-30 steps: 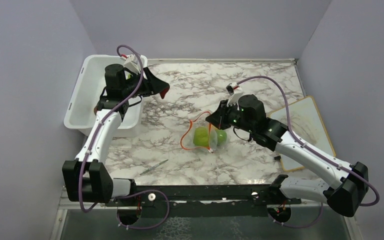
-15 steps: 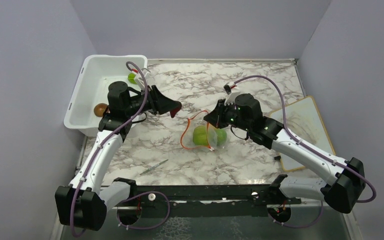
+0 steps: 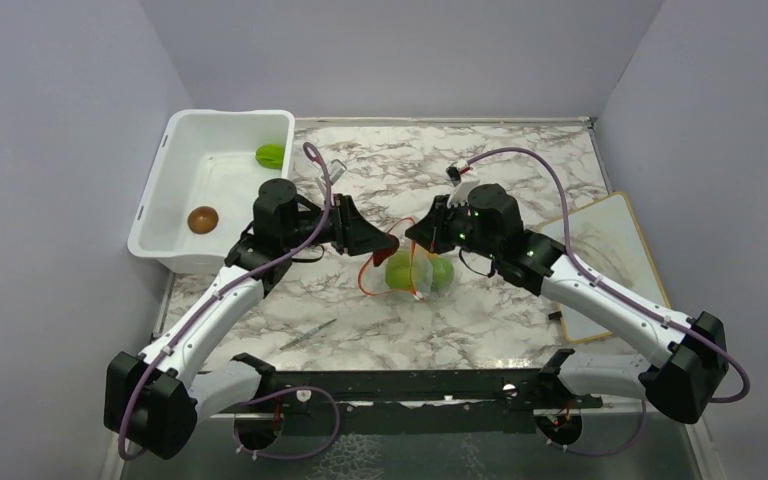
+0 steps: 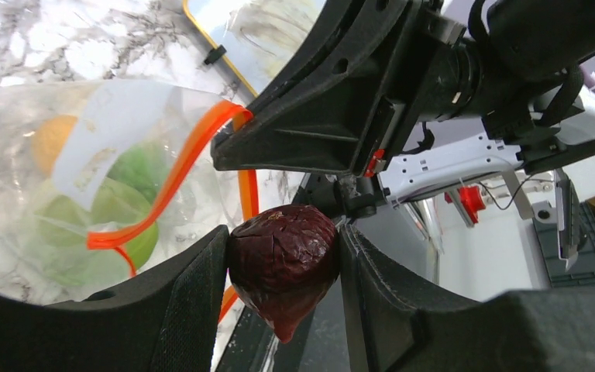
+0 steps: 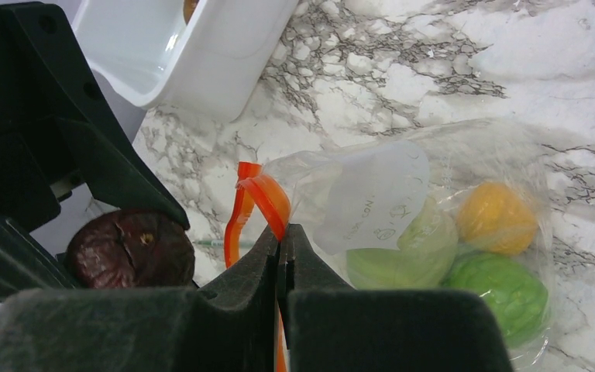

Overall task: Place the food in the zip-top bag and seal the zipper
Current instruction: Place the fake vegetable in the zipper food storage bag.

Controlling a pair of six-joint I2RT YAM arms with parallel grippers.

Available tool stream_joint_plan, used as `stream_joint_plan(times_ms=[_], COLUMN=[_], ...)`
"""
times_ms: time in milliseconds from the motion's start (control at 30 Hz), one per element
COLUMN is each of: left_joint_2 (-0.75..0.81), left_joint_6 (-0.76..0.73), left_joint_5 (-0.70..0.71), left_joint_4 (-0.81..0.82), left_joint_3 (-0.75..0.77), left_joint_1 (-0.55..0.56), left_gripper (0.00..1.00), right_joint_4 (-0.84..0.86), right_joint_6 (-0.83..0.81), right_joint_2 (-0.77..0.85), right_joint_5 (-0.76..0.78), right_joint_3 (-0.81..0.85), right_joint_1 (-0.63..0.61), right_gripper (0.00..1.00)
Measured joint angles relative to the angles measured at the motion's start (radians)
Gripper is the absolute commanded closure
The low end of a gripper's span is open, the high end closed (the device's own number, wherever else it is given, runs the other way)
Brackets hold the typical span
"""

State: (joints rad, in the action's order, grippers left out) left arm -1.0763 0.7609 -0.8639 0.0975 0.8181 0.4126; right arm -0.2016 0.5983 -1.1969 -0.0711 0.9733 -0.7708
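The left gripper (image 3: 378, 241) is clamped on one wrinkled, dark red toy fruit (image 4: 282, 262), a finger against each side of it, just beside the mouth of the clear, crinkly zip-top bag (image 5: 465, 155). The right gripper (image 5: 281, 248) has its fingers pressed together on the thin orange-red zipper strip (image 5: 257, 190), holding that edge of the mouth up off the table. The bag lies on the grey-veined white marble tabletop (image 3: 520, 170) near its middle, between the two grippers, with its white label patch (image 5: 372, 194) facing up. Through the plastic I count three pieces: one orange ball (image 5: 494, 217) and two green ones, a paler (image 5: 399, 260) and a lumpier, darker (image 5: 503, 291). The white plastic tub (image 3: 160, 190) at the far left holds two more pieces: one green (image 3: 270, 155) and one brown (image 3: 203, 219), well apart.
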Motion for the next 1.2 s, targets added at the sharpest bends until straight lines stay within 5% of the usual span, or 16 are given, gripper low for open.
stream_joint_plan(times_ms=[333, 667, 1200], left_joint_2=[-0.032, -0.045, -0.045], left_joint_6=[-0.018, -0.066, -0.132], left_joint_5=[0.069, 0.138, 0.186], left_joint_4=[0.006, -0.019, -0.116], left_joint_3=[-0.052, -0.057, 0.047], left_joint_1=[0.061, 0.071, 0.074], left_gripper=[0.49, 0.24, 0.21], right_joint_4=[0.000, 0.002, 0.003], right_joint_6=[0.008, 0.019, 0.022], right_joint_2=[0.010, 0.033, 0.061], right_joint_5=[0.000, 0.000, 0.000], right_joint_3=[0.000, -0.006, -0.023], right_joint_1=[0.000, 0.000, 0.000], right_gripper=[0.99, 0.99, 0.99])
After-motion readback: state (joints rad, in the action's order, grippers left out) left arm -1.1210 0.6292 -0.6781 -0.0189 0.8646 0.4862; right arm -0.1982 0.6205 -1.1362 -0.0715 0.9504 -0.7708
